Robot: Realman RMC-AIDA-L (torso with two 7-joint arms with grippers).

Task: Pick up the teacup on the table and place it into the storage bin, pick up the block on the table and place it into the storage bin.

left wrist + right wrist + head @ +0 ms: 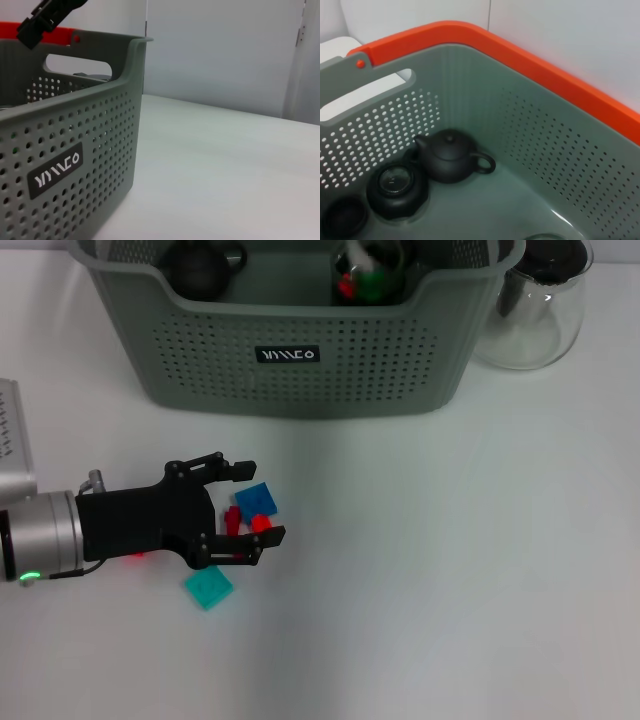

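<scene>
The left gripper (243, 508) hovers low over the table in front of the bin (300, 360), jaws spread around a cluster of small blocks: a blue block (256, 500) and red pieces (250, 524) lie between the fingers, a teal block (208, 587) just outside them. Nothing is gripped there yet. To do this well, centre on one block, probably the blue, before closing so the red bits are not pinched too. The right gripper hangs above the bin; I cannot tell its state. Dark cups (396, 187) and a teapot (451, 156) rest inside the bin.
</scene>
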